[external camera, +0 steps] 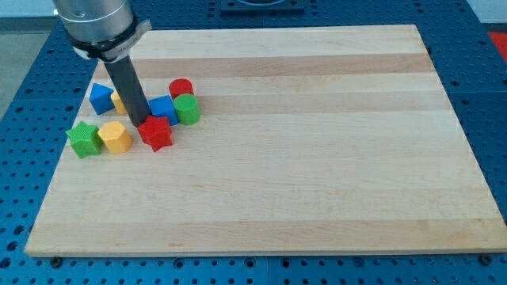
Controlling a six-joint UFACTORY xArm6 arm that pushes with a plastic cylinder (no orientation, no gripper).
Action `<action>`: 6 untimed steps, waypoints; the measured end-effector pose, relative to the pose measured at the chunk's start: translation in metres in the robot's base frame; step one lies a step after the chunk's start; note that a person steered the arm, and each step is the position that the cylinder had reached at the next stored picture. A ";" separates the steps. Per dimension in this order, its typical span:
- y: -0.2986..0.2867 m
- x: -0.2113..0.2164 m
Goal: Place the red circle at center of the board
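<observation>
The red circle [181, 88] stands near the view's left on the wooden board [317, 158], touching the green circle [188, 108] just below it. My tip [140, 123] is down on the board to the left and below the red circle, between the blue block [163, 108] and the yellow block [116, 137], right beside the red star [156, 133]. The rod hides part of a yellow block [119, 100] behind it.
A blue block [101, 96] sits at the cluster's left end. A green star [83, 139] lies left of the lower yellow block, near the board's left edge. A blue perforated table [32, 119] surrounds the board.
</observation>
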State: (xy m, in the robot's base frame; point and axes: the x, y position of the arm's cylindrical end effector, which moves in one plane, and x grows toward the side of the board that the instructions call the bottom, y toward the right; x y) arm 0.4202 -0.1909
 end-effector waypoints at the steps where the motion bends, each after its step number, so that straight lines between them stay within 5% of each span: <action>1: -0.018 0.000; 4: 0.043 -0.062; 6: 0.145 -0.032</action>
